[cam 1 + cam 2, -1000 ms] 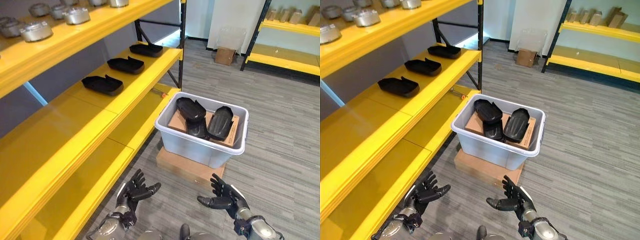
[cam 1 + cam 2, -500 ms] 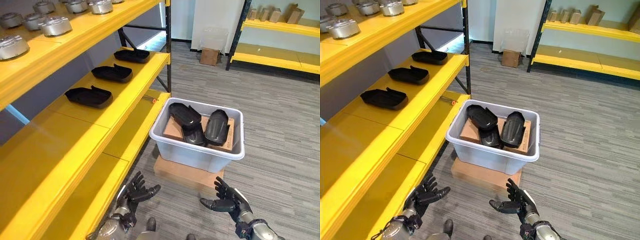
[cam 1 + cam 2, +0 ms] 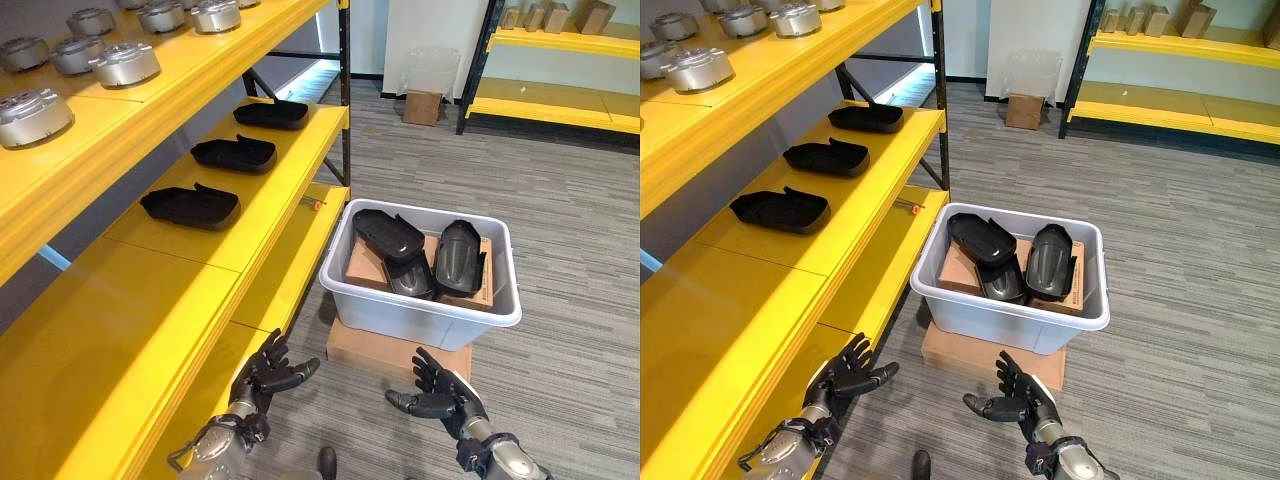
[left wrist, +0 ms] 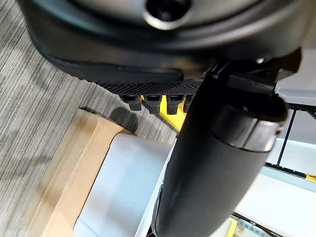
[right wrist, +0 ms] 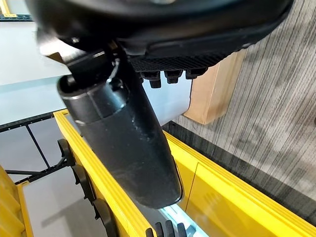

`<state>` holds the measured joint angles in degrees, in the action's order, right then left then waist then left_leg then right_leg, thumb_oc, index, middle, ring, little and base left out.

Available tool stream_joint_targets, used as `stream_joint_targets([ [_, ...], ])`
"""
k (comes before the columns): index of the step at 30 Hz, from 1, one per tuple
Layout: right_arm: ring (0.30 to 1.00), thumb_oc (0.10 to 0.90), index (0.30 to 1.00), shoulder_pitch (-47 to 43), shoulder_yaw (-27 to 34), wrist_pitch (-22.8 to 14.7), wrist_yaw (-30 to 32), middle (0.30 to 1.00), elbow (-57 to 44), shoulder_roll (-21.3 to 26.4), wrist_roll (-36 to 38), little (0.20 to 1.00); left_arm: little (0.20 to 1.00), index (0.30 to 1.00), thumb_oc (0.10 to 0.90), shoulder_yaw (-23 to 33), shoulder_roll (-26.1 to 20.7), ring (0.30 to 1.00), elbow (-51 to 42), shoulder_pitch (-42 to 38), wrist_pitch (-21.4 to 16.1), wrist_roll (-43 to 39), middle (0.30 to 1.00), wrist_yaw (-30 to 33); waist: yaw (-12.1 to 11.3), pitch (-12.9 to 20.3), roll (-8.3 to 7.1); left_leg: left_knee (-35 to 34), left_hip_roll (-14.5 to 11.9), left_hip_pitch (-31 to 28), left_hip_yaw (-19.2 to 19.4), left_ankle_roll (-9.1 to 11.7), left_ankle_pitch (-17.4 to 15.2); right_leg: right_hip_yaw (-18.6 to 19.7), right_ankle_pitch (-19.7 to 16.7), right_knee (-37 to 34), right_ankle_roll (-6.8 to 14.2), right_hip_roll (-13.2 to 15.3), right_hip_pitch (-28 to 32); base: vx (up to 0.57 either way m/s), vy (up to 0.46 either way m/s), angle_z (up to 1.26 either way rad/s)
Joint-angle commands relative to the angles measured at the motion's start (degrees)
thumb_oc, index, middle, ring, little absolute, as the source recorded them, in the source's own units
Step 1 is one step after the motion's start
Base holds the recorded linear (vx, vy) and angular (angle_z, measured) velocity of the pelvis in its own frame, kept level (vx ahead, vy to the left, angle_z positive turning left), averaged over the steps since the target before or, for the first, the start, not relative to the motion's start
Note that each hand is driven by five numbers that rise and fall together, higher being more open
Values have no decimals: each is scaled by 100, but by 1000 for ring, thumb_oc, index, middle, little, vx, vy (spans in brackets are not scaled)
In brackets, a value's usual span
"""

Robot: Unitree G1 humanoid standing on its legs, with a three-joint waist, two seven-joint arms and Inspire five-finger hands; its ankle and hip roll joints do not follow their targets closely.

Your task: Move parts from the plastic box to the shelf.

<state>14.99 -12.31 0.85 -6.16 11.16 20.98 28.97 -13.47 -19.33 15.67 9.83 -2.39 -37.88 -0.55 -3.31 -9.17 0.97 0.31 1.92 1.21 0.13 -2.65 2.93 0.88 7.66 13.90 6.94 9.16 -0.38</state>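
1. My left hand (image 3: 268,372), at 7 o'clock, fingers spread, empty; my right hand (image 3: 435,392), at 5 o'clock, likewise splayed and empty.
2. Plastic box (image 3: 420,312), 1 o'clock, on flat cardboard (image 3: 360,347): it sits closer than a second ago, because my view shifted; reach is next, I judge.
3. Parts (image 3: 388,234) in the box: three dark shells, overlapping; any beneath are hidden.
4. Shelf (image 3: 215,240), 10 o'clock: three black trays (image 3: 192,205) placed.

Both silver-grey arms reach forward low. The dark left hand (image 3: 268,375) hangs with fingers spread and relaxed, empty. The dark right hand (image 3: 437,396) mirrors it, palm turned inward, fingers loosely splayed, holding nothing.
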Motion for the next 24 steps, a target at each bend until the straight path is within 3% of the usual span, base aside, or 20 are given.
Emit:
stream_joint_targets([
  [1, 1000, 900, 1000, -160, 4, -446, -66, 1000, -697, 33, -235, 1000, 1000, 1000, 900, 187, -259, 1000, -585, -227, -435, -9, 1000, -92, -35, 141, -29, 562, -230, 140, -283, -119, -773, -332, -1128, 969, 288, 492, -540, -5, 133, -27],
  [2, 1000, 900, 1000, -159, -15, -435, -63, 1000, -671, 23, -272, 1000, 1000, 1000, 900, 210, -258, 1000, -587, -238, -423, 12, 1000, -77, -51, 107, 7, 554, -223, 66, -252, -128, -807, -588, -1104, 1011, 267, 574, -598, 60, 106, -34],
  [3, 1000, 900, 1000, -164, -41, -428, -40, 1000, -608, 4, -269, 1000, 1000, 1000, 900, 262, -253, 1000, -572, -206, -415, 21, 1000, -66, -133, 116, -1, 538, -203, -31, -148, -127, -882, -1076, -1152, 798, 228, 844, -603, 98, 53, -32],
  [6, 1000, 900, 1000, -258, -128, -416, -100, 1000, -502, 35, -272, 1000, 1000, 1000, 900, 406, -285, 1000, -542, -121, -425, -38, 1000, -116, -235, 178, -5, 387, -338, -228, 71, -12, -976, -1688, -1112, -145, 185, 1055, -538, 98, -85, -71],
  [7, 1000, 900, 1000, -259, -130, -417, -100, 1000, -500, 35, -272, 1000, 1000, 1000, 900, 408, -285, 1000, -542, -120, -425, -38, 1000, -117, -236, 177, 6, 379, -355, -239, 72, -5, -977, -1697, -1122, -173, 179, 1034, -517, 133, -183, -49],
  [8, 1000, 900, 1000, -289, -160, -414, -107, 1000, -459, 59, -319, 1000, 1000, 1000, 900, 451, -292, 1000, -502, -115, -447, -54, 1000, -110, -232, 155, -47, 356, -435, -335, 101, 83, -1020, -1588, -1275, -758, 262, 947, -603, 147, -204, -38],
  [9, 1000, 900, 1000, -304, -162, -398, -86, 1000, -477, 61, -284, 1000, 1000, 1000, 900, 440, -305, 1000, -461, -163, -466, -74, 1000, -96, -171, 119, -84, 366, -474, -395, 30, 139, -1048, -1234, -1241, -952, 286, 844, -553, 206, -290, -23],
  [11, 1000, 900, 1000, -208, -124, -380, -108, 1000, -496, 95, -243, 1000, 1000, 1000, 900, 416, -170, 1000, -406, -147, -503, -86, 1000, -119, -145, 275, -224, 248, -632, -502, 41, 305, -1004, -1277, -1273, -1248, 285, 706, -281, 231, -293, 15],
  [17, 1000, 900, 1000, -46, 111, -411, -65, 1000, -562, 276, -116, 1000, 1000, 1000, 900, 364, -106, 1000, -407, -94, -463, -205, 1000, -102, -23, 376, -156, 125, -1057, -486, -142, 586, -785, -1568, -821, -1086, 73, 420, -68, 122, -223, 10],
  [20, 1000, 900, 1000, -38, 136, -417, -40, 1000, -582, 305, -92, 1000, 1000, 1000, 900, 327, -107, 1000, -430, -145, -458, -244, 1000, -84, 23, 346, -124, 236, -1196, -392, -239, 670, -731, -1499, -553, -815, -64, 287, -155, 34, -142, 27],
  [23, 1000, 900, 1000, -38, 127, -448, -47, 1000, -582, 333, -29, 1000, 1000, 1000, 900, 336, -93, 1000, -434, -162, -477, -257, 1000, -92, 2, 241, -138, 932, -1344, -157, -341, 828, -383, -1487, -340, -665, -256, 110, -85, 19, -183, 19],
  [24, 1000, 900, 1000, -16, 105, -480, -51, 1000, -577, 364, 53, 1000, 1000, 1000, 900, 380, -61, 1000, -468, -133, -490, -314, 1000, -62, -105, 40, -196, 2158, -1281, 334, -688, 841, 157, -1409, -235, -678, -468, -63, 71, -22, -283, 17],
])
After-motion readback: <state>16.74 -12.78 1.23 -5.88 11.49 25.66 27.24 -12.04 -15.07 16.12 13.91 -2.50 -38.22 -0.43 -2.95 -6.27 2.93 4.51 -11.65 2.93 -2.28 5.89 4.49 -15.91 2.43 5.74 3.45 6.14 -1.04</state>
